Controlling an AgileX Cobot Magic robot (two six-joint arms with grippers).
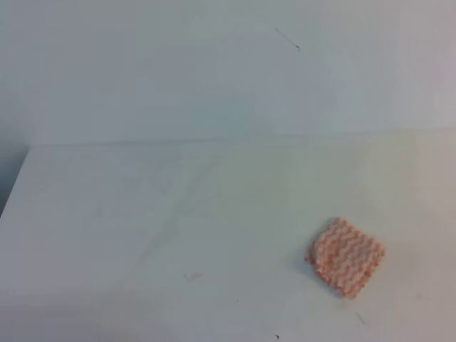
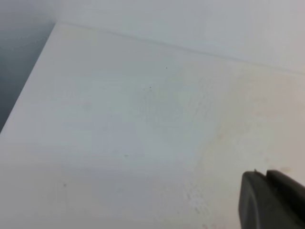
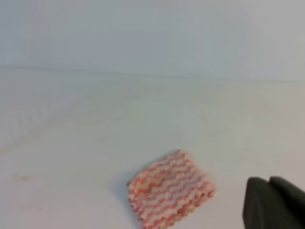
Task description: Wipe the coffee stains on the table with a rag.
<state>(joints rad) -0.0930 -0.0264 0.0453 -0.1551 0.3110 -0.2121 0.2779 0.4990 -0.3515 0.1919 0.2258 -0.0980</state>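
Note:
The rag (image 1: 345, 256), a small pink-and-white zigzag cloth, lies flat on the white table (image 1: 107, 214) at the right front. In the right wrist view the rag (image 3: 169, 194) sits left of my right gripper (image 3: 269, 180). That gripper's dark fingers are pressed together and hold nothing, a short gap away from the cloth. My left gripper (image 2: 265, 174) shows at the lower right of its own view, fingers together over bare tabletop (image 2: 119, 119). Coffee stains show as faint tan patches in every view. Neither arm appears in the exterior high view.
A faint greyish streak (image 1: 171, 228) runs diagonally across the table's middle, with a tiny tan fleck (image 1: 192, 276) near the front. The white wall (image 1: 228, 71) rises behind the table. The table's left edge (image 1: 16, 185) drops to a dark gap.

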